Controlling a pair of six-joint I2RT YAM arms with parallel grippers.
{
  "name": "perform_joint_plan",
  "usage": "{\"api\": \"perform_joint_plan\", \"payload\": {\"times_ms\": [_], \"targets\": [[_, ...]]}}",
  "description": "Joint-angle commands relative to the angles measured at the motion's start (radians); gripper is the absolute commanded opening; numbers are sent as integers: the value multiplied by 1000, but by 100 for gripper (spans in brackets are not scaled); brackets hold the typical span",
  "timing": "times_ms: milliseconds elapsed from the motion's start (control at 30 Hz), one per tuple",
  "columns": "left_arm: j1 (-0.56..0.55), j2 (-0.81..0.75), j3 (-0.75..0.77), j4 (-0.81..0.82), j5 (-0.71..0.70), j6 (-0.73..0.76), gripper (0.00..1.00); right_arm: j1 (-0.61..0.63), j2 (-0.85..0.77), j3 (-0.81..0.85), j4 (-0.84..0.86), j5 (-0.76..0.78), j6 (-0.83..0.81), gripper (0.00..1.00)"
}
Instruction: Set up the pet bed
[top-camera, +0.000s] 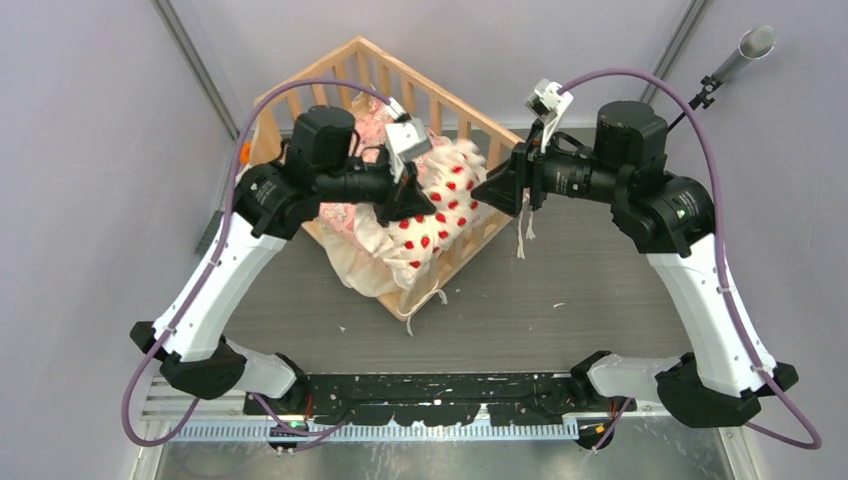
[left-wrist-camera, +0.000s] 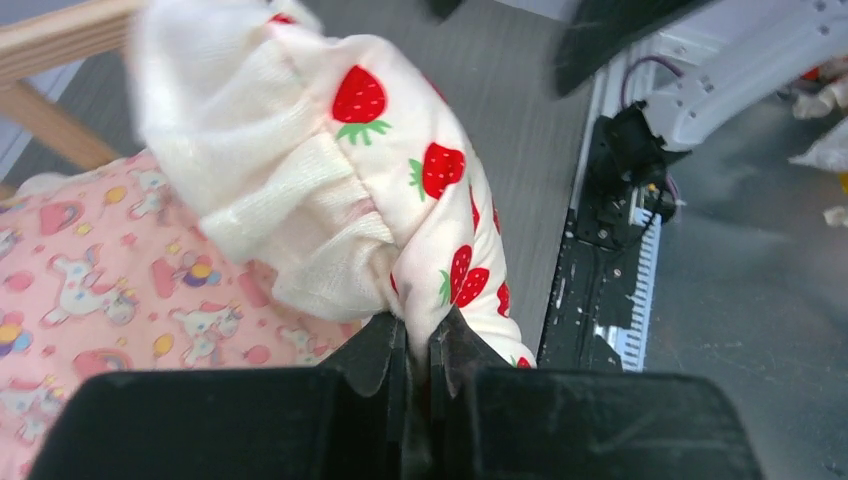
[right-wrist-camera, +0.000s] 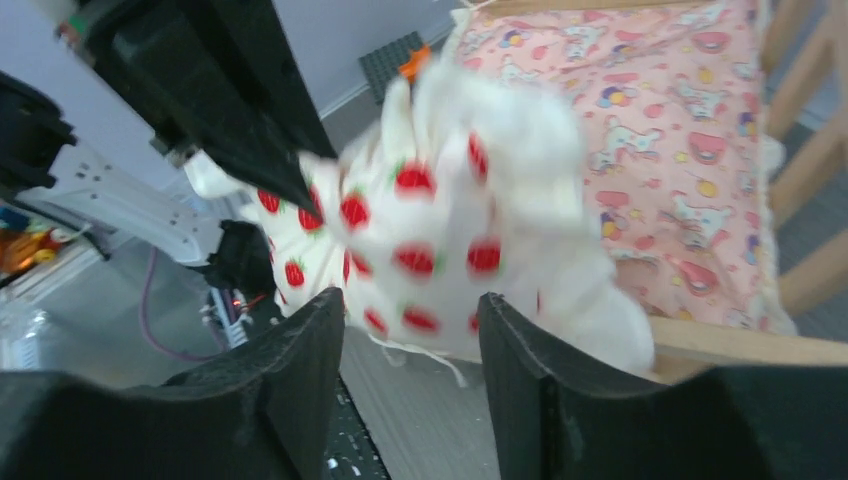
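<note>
Pet bed (top-camera: 424, 92) sits on the counter (top-camera: 570, 300) at the far left-centre, turned at an angle with one corner toward the back wall, mostly under my left arm. It is a light wood frame with slatted rails, standing upright on its base.

Pink cartoon-print cushion (left-wrist-camera: 100, 280) lies inside the bed and covers the base. Its cream frill spills over the near corner of the frame, and thin ties (top-camera: 412, 308) hang down onto the counter.

White pillow (top-camera: 448, 200) with red strawberries is on top of the cushion, toward the bed's right rail, bunched up and partly lifted.

My left end effector (left-wrist-camera: 420, 325) is over the bed, pinched nearly closed on the pillow's edge. The left wrist view shows fabric squeezed between the two fingers (left-wrist-camera: 385, 350), and the frilled end rises away from them.

My right end effector (right-wrist-camera: 412, 305) is at the bed's right side, pointing in at the pillow. Its jaws are parted to a middling width. The pillow is blurred just beyond the gap, not clamped, and I can't tell if the tips touch it. A bed rail shows behind on the right in that view
</note>
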Motion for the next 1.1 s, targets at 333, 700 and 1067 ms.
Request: {"api": "perform_joint_plan", "payload": {"times_ms": [333,700,1067], "targets": [[495,155,58,315,444,-274,0,2,-290,-145,24,458,-7,64],[495,394,117,287,427,-213,0,3,-328,-231,-26,487,-52,64],[445,512,180,13,131,49,0,2,-318,-278,-21,474,-56,64]]}}
